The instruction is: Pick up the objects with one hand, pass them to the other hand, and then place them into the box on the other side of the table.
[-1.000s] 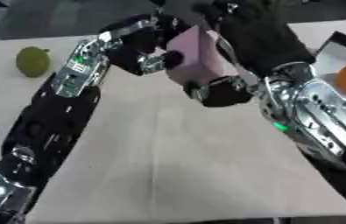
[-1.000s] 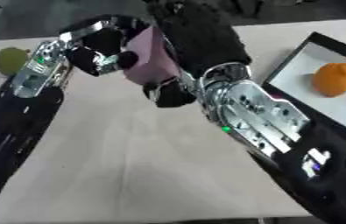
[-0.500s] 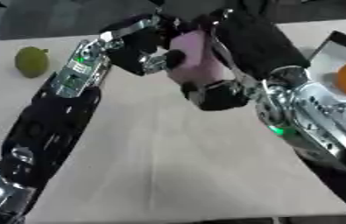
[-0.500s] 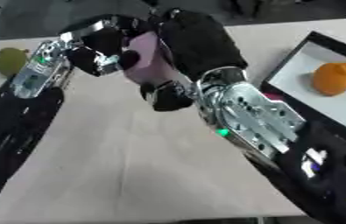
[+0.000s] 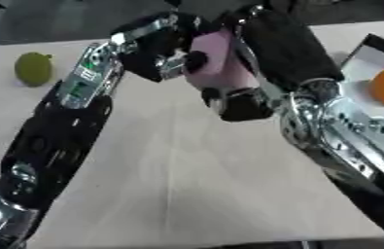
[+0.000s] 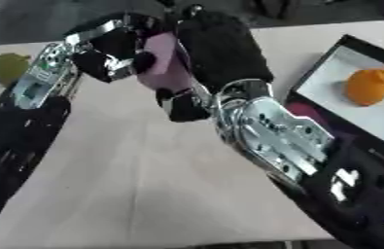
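While left hand (image 5: 157, 48) touches, right hand (image 5: 267, 53) grips pink block (image 5: 216, 61) (mid-air).

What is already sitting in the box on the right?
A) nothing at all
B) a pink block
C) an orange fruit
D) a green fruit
C: the orange fruit lies inside the box, while the green fruit is still on the table far on the left and the pink block is up between the two hands.
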Available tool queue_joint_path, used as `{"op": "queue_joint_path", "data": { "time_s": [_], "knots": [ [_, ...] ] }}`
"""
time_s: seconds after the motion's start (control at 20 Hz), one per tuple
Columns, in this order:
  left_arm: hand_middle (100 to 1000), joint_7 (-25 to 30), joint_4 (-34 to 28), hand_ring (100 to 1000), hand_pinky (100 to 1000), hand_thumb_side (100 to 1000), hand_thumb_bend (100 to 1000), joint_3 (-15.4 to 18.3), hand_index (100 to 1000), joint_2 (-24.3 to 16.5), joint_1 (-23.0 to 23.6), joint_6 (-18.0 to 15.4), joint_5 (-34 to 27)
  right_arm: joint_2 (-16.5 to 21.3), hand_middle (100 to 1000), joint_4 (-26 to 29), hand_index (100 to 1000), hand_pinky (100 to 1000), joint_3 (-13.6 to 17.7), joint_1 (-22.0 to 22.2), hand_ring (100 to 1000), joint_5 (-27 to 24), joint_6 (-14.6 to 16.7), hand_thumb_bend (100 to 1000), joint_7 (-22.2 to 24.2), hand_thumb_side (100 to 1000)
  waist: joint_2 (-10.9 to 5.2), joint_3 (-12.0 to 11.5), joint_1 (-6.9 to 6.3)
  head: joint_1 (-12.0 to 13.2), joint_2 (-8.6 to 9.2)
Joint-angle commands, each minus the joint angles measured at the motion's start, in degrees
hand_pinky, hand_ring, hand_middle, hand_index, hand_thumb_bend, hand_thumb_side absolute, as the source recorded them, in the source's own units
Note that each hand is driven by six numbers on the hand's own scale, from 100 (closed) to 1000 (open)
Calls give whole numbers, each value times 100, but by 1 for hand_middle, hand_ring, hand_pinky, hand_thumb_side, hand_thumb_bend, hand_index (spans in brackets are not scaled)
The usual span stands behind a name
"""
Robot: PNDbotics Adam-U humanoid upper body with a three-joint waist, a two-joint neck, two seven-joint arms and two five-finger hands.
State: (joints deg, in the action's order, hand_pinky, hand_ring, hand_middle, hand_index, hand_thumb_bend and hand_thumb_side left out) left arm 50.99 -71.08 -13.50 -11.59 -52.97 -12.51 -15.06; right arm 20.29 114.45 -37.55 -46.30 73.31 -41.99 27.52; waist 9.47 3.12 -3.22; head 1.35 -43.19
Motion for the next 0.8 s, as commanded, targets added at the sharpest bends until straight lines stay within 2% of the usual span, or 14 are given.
{"op": "queue_joint_path", "data": {
  "time_s": [0.05, 0.15, 0.3, 0.35, 0.4, 0.45, 0.5, 0.55, 0.7, 0.8],
  "knots": [
    [401, 97, 37, 422, 574, 385, 100, -51, 478, -111, 4, -142, 124, 162, 283, 14, 327, 657, 259, -79, 518, 440, -120, 100, -136, 198, -75, 2, 11, -29, 28],
    [417, 97, 120, 438, 581, 416, 100, -11, 496, -127, 34, -199, 198, 172, 282, 14, 327, 655, 283, -58, 517, 587, -127, 100, -193, 195, -76, 5, 12, -44, 35],
    [467, 97, 254, 484, 607, 543, 100, 98, 547, -165, 67, -294, 262, 192, 283, 14, 328, 653, 298, -42, 518, 729, -125, 100, -219, 193, -81, 5, 16, -63, 48],
    [494, 97, 306, 509, 623, 660, 100, 146, 577, -176, 75, -323, 258, 198, 284, 14, 328, 653, 303, -39, 518, 757, -124, 100, -217, 192, -83, 5, 18, -71, 55],
    [503, 97, 349, 517, 629, 698, 100, 191, 588, -182, 79, -350, 237, 203, 284, 14, 328, 653, 307, -36, 518, 779, -123, 100, -212, 192, -83, 4, 19, -78, 60],
    [529, 97, 381, 540, 647, 813, 100, 230, 620, -185, 84, -373, 198, 206, 284, 14, 329, 653, 311, -31, 518, 796, -126, 100, -206, 192, -83, 3, 20, -86, 64],
    [559, 97, 394, 567, 668, 891, 100, 256, 655, -183, 90, -389, 132, 208, 284, 14, 328, 652, 313, -25, 518, 806, -131, 100, -202, 193, -82, 3, 21, -93, 66],
    [579, 97, 384, 584, 682, 932, 114, 263, 679, -178, 94, -398, 43, 211, 284, 14, 328, 652, 312, -21, 518, 810, -136, 100, -197, 194, -81, 3, 22, -101, 68],
    [617, 97, 275, 613, 703, 977, 236, 235, 721, -163, 107, -312, -313, 216, 283, 14, 328, 652, 313, -14, 518, 814, -144, 100, -194, 194, -78, 4, 27, -122, 68],
    [624, 97, 190, 619, 705, 1000, 303, 246, 727, -170, 115, -117, -577, 220, 284, 14, 329, 653, 316, -9, 518, 816, -145, 100, -198, 194, -77, 1, 30, -137, 65]
  ]
}}
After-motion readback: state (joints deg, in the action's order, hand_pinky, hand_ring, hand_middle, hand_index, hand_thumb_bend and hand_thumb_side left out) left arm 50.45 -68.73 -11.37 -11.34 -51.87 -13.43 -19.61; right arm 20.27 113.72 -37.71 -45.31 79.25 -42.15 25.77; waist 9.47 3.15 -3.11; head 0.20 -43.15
